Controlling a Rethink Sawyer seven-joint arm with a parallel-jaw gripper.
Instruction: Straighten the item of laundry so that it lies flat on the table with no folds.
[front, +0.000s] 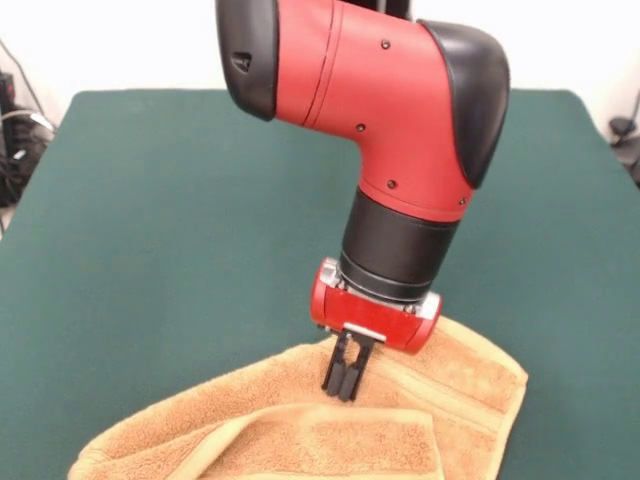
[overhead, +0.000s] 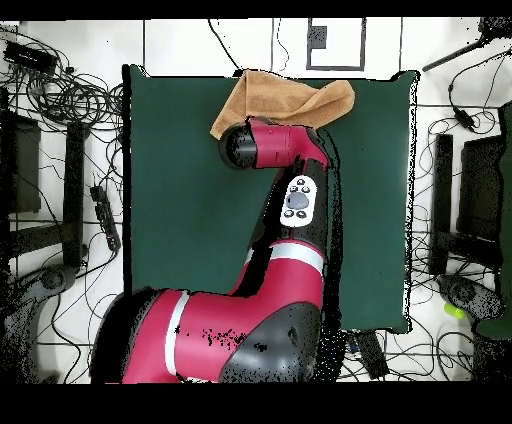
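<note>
The orange-tan towel (front: 300, 430) lies crumpled at the front edge of the dark green table (front: 170, 230), with a folded-over flap at its near side and a raised edge under the gripper. My gripper (front: 345, 380) points down with its black fingers close together, pinching that raised edge of the towel. In the overhead view the towel (overhead: 285, 98) sits at the table's (overhead: 180, 200) top edge, partly hidden by the arm's head (overhead: 265, 145); the gripper itself is hidden there.
Cables and equipment lie on the floor around the table (overhead: 60, 100). The red and black arm (overhead: 290, 220) reaches across the middle of the table from its base.
</note>
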